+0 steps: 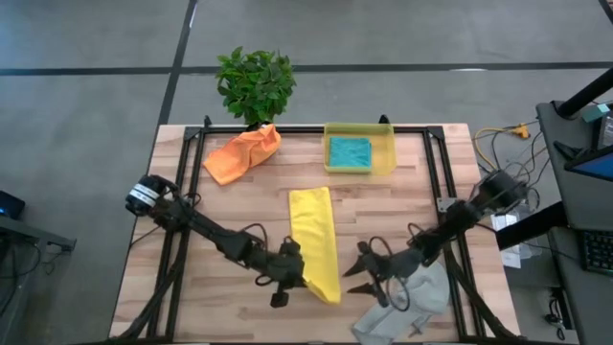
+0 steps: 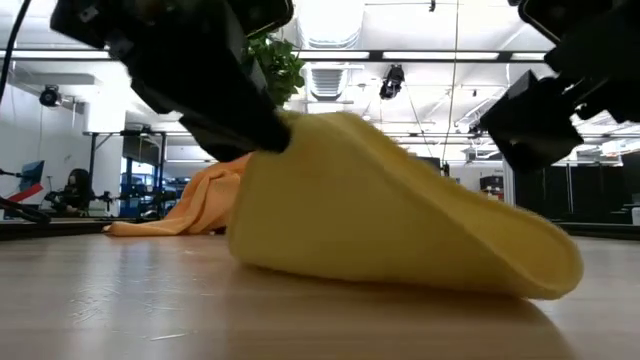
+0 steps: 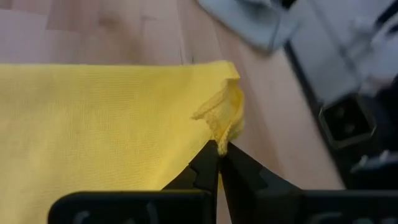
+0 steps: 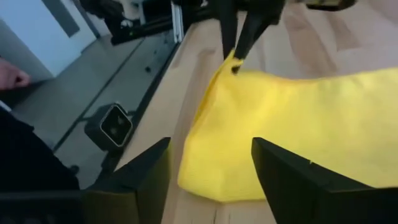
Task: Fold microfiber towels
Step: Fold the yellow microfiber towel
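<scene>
The yellow towel lies as a long folded strip in the middle of the table, running from far to near. My left gripper is shut on its near left corner, which is raised. My right gripper is open and empty just right of the towel's near end; its fingers stand apart before the cloth. The grey towel lies crumpled under my right arm. The orange towel lies bunched at the far left. The teal towel lies folded in the yellow bin. My left gripper pinches the yellow towel's bunched near left corner between its two fingertips; how many layers I cannot tell. It comes from the table's left, slanting down. The corner is lifted and the cloth slopes down from it to the table.
A potted plant stands at the table's far edge behind the orange towel. Black frame rails run along the table's left and right sides. Bare wood lies left of the yellow towel.
</scene>
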Available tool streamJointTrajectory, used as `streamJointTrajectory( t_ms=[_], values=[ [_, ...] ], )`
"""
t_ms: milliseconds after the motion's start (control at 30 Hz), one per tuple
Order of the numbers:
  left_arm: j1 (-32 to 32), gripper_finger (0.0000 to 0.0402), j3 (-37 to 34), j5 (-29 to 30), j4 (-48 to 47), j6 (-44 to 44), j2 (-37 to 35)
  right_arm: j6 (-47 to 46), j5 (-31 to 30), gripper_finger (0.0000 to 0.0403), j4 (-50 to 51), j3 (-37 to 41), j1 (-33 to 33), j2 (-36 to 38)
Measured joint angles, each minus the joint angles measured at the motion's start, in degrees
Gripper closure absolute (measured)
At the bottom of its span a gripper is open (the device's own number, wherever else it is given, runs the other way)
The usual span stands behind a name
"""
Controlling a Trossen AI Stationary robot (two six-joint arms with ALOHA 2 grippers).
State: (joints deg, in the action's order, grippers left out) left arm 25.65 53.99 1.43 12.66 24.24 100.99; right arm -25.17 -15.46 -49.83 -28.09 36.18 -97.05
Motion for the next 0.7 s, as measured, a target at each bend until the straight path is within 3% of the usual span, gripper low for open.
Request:
streamJointTrajectory(
  t_ms=[267, 533, 700],
  values=[
    [-0.8, 0.0402, -7.3, 0.6, 12.5, 9.9, 0.0, 1.4, 0.9, 0.0166, 0.3, -2.9, 0.8, -4.6],
    [-1.2, 0.0402, -15.9, 5.5, 26.0, 18.4, 0.0, 3.2, 0.4, 0.0165, 10.2, -5.3, 1.0, -4.9],
    [-1.6, 0.0402, -20.5, 8.4, 34.1, 22.0, 0.0, 4.2, -4.3, 0.0165, 13.3, -7.0, 1.0, -5.5]
  ],
)
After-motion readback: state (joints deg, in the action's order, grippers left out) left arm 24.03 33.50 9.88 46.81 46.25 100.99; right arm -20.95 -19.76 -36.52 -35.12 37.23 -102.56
